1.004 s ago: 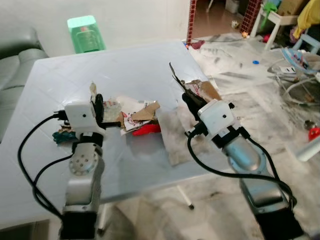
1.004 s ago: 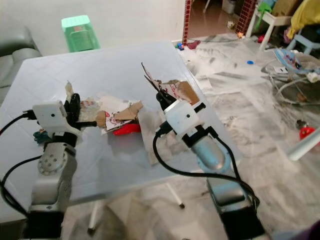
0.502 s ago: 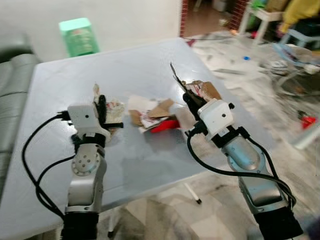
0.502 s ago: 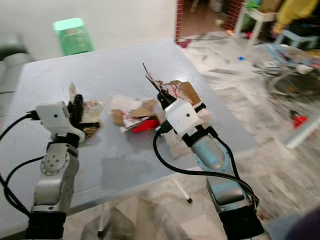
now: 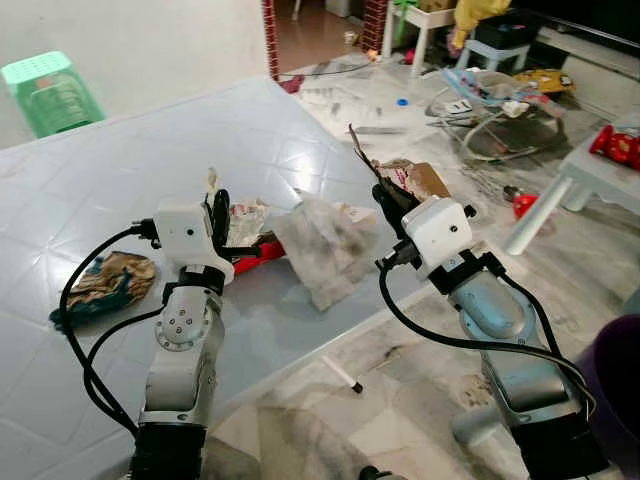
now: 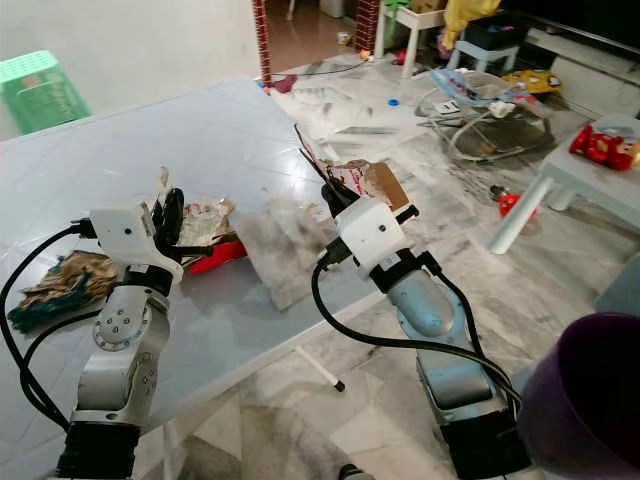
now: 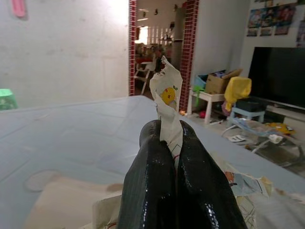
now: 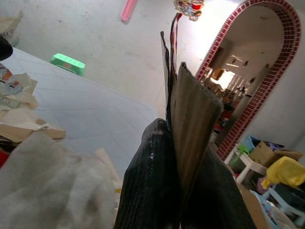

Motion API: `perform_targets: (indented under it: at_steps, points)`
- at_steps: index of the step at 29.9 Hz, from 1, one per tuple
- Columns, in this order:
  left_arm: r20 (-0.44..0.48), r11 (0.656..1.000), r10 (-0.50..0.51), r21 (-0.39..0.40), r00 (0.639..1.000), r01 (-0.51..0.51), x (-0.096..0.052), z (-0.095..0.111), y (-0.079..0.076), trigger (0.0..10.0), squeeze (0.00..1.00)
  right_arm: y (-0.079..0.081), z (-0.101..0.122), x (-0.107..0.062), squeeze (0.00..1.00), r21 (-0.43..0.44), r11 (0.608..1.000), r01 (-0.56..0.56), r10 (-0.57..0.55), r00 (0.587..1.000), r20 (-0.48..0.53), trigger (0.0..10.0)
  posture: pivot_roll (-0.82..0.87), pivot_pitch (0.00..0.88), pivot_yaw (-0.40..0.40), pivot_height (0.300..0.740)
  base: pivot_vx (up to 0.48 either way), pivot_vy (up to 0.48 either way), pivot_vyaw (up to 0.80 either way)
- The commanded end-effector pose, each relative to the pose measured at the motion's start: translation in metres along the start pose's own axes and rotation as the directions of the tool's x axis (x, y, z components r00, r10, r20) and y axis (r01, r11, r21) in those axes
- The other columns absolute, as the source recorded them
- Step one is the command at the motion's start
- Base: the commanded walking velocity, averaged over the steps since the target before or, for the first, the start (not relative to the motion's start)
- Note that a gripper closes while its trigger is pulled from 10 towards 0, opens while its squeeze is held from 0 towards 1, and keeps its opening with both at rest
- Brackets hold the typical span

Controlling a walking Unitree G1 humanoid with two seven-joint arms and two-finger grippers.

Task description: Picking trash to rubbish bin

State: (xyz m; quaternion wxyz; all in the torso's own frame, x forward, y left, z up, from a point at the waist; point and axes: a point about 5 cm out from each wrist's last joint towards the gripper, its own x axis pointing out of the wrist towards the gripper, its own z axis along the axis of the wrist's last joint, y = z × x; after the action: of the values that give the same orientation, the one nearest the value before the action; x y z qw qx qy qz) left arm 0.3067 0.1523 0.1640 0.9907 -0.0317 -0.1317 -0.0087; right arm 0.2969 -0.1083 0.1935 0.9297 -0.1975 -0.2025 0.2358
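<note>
A stiff cardboard scrap point(image 8: 190, 124) is pinched in the right gripper point(image 5: 385, 200) past the table's point(image 5: 120, 150) right edge; a light, tearable paper strip point(image 7: 167, 105) is clamped by the left gripper point(image 5: 218, 215) above it.

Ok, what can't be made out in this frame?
- Purple bin: cut off by the right eye view's corner, so its inside is unseen.
- Red item: partly hidden by the scraps and the grey sheet on the table.
- Print on the cardboard clamped in the right hand: edge-on in the right wrist view.
</note>
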Motion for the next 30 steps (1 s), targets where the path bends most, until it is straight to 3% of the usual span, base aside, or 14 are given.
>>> perform_targets:
  at_steps: [1, 9, 23, 30]
  points:
    - [0.011, 1.000, -0.006, 0.004, 1.000, 0.006, 0.0013, 0.0040, -0.0002, 0.0, 0.00, -0.0023, 0.0004, 0.0000, 0.00, -0.005, 1.000, 0.004, -0.004, 1.000, -0.003, 10.0, -0.05, 0.062, 0.037, 0.740, 0.000, 0.000, -0.80]
    - [0.005, 1.000, -0.001, 0.002, 1.000, 0.001, 0.0012, 0.0027, 0.0001, 0.0, 0.00, -0.0027, 0.0014, -0.0002, 0.00, -0.009, 1.000, 0.000, 0.000, 1.000, 0.006, 10.0, -0.06, 0.063, 0.037, 0.740, 0.000, 0.000, -0.80]
    - [-0.002, 1.000, 0.006, -0.002, 1.000, -0.006, 0.0011, 0.0009, 0.0005, 0.0, 0.00, -0.0011, 0.0023, -0.0012, 0.00, -0.014, 1.000, -0.011, 0.011, 1.000, 0.014, 10.0, -0.06, 0.062, 0.035, 0.740, 0.000, 0.000, 0.00]
    - [-0.001, 1.000, 0.008, -0.007, 1.000, -0.008, 0.0013, 0.0011, 0.0012, 0.0, 0.00, -0.0010, 0.0017, -0.0015, 0.00, -0.014, 1.000, -0.013, 0.013, 1.000, 0.014, 10.0, -0.06, 0.061, 0.034, 0.740, 0.000, -0.238, 0.00]
